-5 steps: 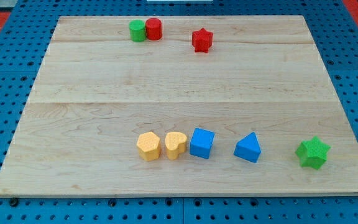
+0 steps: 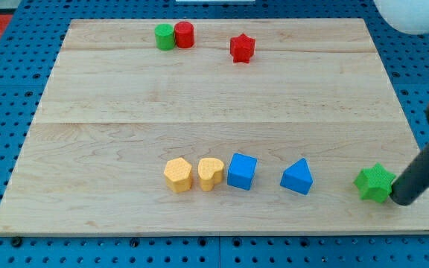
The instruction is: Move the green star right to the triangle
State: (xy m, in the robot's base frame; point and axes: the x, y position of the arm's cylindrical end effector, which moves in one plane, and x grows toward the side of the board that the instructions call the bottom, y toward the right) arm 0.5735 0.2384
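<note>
The rod's tip (image 2: pixel 401 199), which has no fingers to open or close, sits just right of the green star (image 2: pixel 373 183) near the board's (image 2: pixel 199 97) lower right, apparently placed to shove it left toward the blue triangle (image 2: pixel 297 177).

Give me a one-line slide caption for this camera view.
My tip sits just right of the green star block, with the blue triangle block to the star's left on the wooden board.

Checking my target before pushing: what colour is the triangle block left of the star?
Blue. The triangle shows clearly in the camera view, near the view's bottom.
</note>
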